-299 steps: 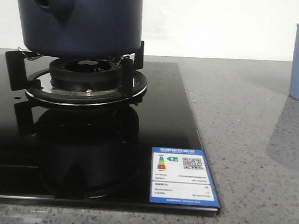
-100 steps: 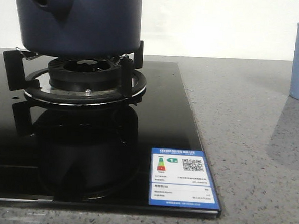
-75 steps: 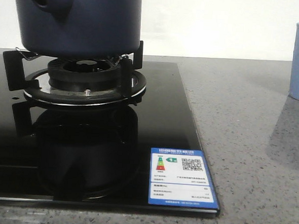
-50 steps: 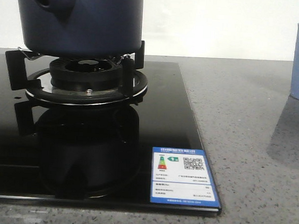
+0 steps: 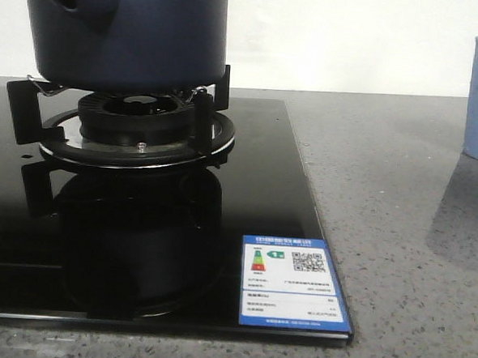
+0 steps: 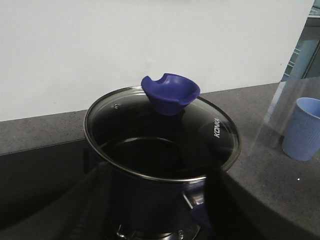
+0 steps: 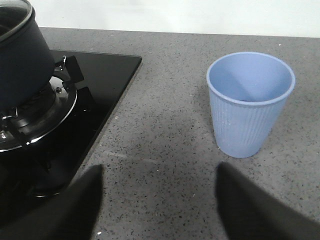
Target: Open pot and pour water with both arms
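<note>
Speckled grey stone desk (image 5: 398,237) under a plain white wall carries a glossy black glass hob (image 5: 137,254). On its burner stand (image 5: 136,132) sits the large matte navy-blue pot (image 5: 126,30), glass lid (image 6: 160,135) on, its blue scooped knob (image 6: 170,93) upward and free for a grasp. Well apart on bare stone stands the pale blue ribbed cup (image 7: 250,102), upright and open, likely meant for pouring water into the pot. Both grippers' fingers show apart, the left's (image 6: 155,200) before the pot, the right's (image 7: 160,200) before the cup, holding nothing.
</note>
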Action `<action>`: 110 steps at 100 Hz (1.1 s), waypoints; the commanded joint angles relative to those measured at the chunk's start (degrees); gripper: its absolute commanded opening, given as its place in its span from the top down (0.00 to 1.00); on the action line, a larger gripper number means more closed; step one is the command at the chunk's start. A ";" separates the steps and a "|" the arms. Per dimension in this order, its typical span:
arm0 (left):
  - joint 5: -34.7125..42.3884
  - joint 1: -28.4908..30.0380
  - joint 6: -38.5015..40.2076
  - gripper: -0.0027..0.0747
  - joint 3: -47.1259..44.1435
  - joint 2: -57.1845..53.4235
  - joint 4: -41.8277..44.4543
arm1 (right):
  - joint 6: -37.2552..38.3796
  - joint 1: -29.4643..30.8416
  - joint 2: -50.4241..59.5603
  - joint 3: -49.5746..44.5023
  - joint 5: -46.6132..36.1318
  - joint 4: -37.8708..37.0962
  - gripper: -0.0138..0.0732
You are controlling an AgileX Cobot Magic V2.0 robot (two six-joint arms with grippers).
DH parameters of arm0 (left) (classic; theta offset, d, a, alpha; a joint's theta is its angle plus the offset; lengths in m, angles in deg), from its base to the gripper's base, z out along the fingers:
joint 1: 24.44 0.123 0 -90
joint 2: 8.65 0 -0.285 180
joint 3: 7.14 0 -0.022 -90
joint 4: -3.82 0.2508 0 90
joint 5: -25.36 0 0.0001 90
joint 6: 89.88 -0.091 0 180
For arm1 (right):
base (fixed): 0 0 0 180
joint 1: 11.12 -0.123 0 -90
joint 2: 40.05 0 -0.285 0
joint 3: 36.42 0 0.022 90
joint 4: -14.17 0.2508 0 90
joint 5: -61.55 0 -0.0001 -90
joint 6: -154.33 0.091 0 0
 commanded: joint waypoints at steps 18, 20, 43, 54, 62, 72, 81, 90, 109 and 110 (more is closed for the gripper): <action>5.95 -4.89 -0.24 0.28 6.75 9.09 -1.82 | -0.85 -0.04 -0.57 2.19 -3.72 -0.09 0.23; 6.51 -5.19 -0.24 0.28 7.12 9.63 -1.82 | -0.85 -0.04 -0.57 2.19 -3.72 -0.09 0.23; 10.90 -7.97 -0.74 0.28 10.97 17.59 -1.82 | -0.85 -0.04 -0.57 2.19 -3.72 -0.09 0.23; 11.18 -8.82 -1.70 0.24 13.09 20.72 -1.82 | -0.85 -0.04 -0.57 2.19 -3.72 -0.09 0.23; 11.99 -8.82 -1.70 0.24 14.50 22.71 -1.82 | -0.85 -0.04 -0.57 2.19 -3.72 -0.09 0.23; 13.06 -8.82 -1.70 0.24 16.13 25.41 -1.82 | -0.85 -0.04 -0.57 2.19 -3.72 -0.09 0.23; 13.62 -8.82 -1.70 0.24 17.61 27.34 -1.82 | -0.85 -0.04 -0.57 2.19 -3.72 -0.09 0.23; 14.01 -8.82 -1.70 0.24 18.84 29.42 -1.82 | -0.85 -0.04 -0.57 2.19 -3.72 -0.09 0.23; 14.17 -8.82 -1.70 0.25 21.21 32.58 -1.82 | -0.85 -0.04 -0.57 2.19 -3.72 -0.09 0.23; 14.17 -8.82 -1.70 0.25 21.33 32.73 -1.82 | -0.85 -0.04 -0.57 2.19 -3.72 -0.09 0.23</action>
